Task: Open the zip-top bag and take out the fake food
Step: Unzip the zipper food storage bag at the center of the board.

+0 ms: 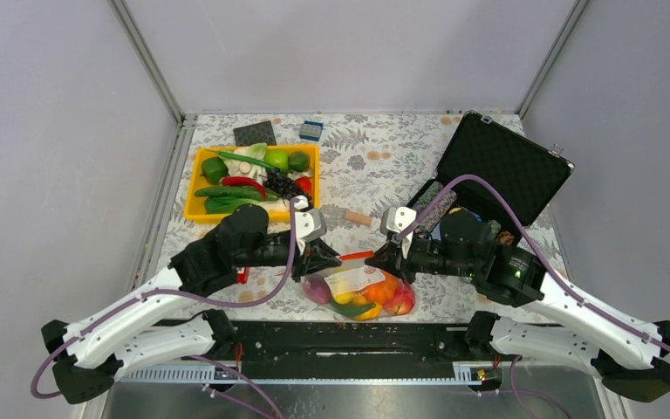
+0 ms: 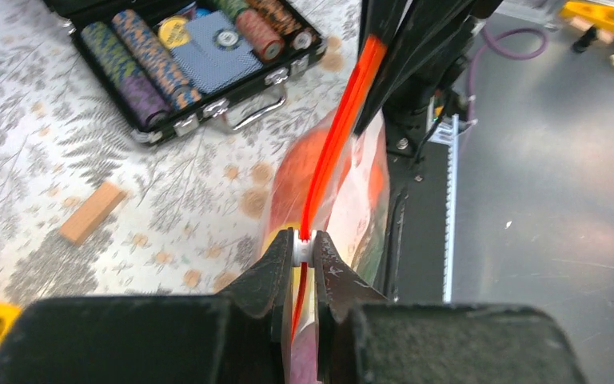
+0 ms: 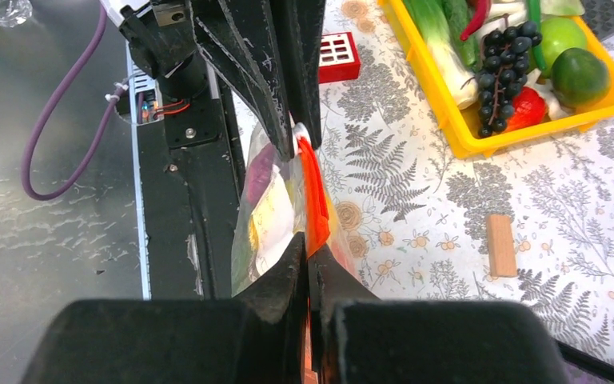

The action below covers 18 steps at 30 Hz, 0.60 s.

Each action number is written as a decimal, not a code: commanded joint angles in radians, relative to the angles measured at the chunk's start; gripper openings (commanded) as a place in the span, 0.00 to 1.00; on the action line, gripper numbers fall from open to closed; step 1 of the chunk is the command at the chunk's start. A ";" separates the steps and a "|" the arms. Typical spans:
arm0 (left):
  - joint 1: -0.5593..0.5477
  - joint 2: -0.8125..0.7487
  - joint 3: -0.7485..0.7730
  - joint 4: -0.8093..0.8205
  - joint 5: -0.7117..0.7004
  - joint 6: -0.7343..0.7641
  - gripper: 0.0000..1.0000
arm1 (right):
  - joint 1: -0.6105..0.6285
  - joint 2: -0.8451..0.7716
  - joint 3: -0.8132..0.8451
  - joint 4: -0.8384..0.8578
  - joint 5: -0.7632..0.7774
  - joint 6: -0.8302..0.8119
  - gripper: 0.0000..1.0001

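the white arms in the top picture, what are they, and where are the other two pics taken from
They are two robot arms bolted at the near edge of a table. The top picture looks down from above; the other two come from a camera on each wrist, showing that arm's own black fingers. On the table: a yellow tray of play vegetables, an open black case of poker chips, a wooden block. The left gripper pinches the white slider and the right gripper the red-orange zip strip of the zip-top bag, fake food inside.
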 commanded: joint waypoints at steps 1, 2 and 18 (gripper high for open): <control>0.008 -0.055 -0.011 -0.148 -0.185 0.099 0.00 | -0.006 -0.018 0.080 0.012 0.057 -0.038 0.00; 0.010 -0.067 -0.012 -0.159 -0.208 0.108 0.00 | -0.006 -0.022 0.082 0.012 0.071 -0.041 0.00; 0.019 -0.138 -0.037 -0.309 -0.448 0.178 0.00 | -0.011 -0.138 -0.053 0.019 0.373 -0.020 0.00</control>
